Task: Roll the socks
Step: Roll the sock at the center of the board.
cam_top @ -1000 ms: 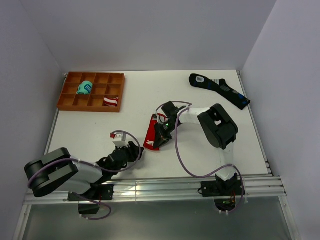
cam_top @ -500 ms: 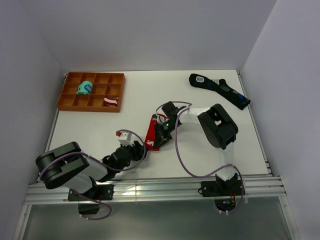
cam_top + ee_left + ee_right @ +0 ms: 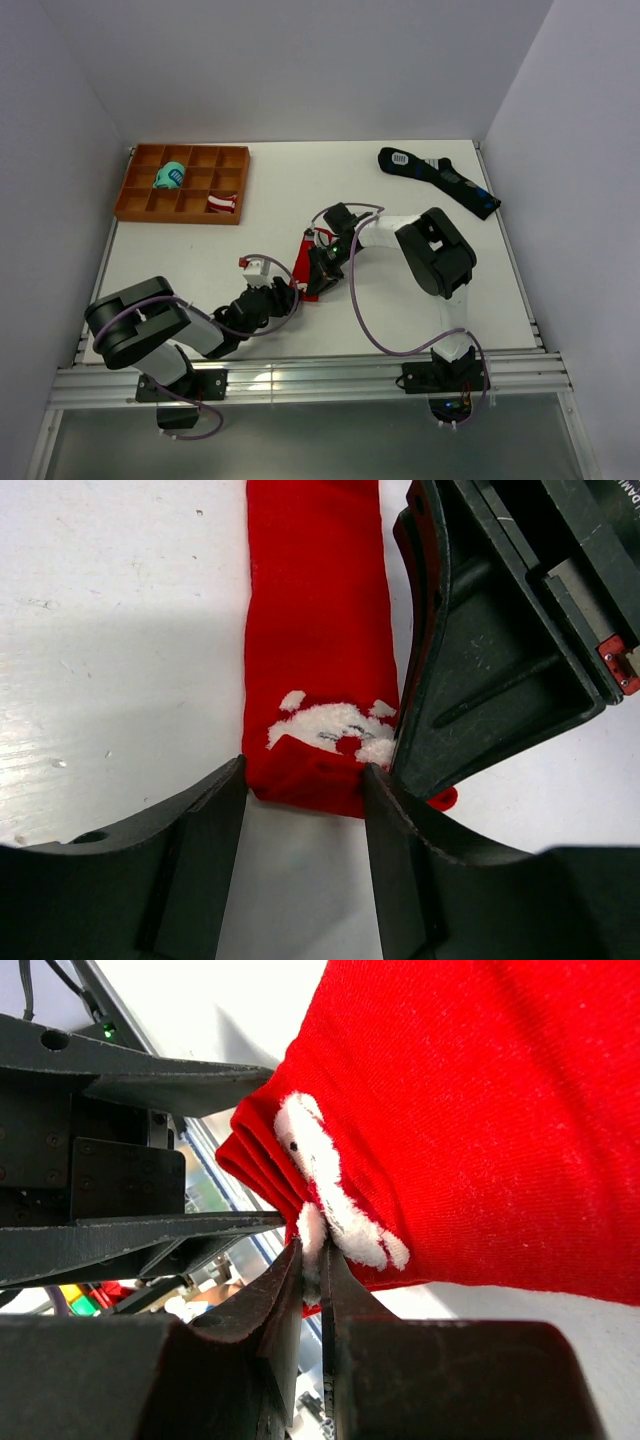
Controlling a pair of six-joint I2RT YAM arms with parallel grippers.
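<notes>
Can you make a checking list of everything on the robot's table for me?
Surface: white table, lightly scuffed.
Job's things: red socks in a long strip, not yet rolled.
Clutter: orange tray holding a teal bundle and a striped bundle; black socks at far right.
Grippers: left gripper open at the socks' end; right gripper shut on the socks' edge.
Cables: purple cables loop by both arms.
Surroundings: plain walls; metal rail in front.

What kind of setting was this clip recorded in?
Probably a robot lab test cell: a white table boxed in by plain grey walls, two robot arms bolted to an aluminium rail, and staged props, an orange compartment tray and a bright red fabric sock.
</notes>
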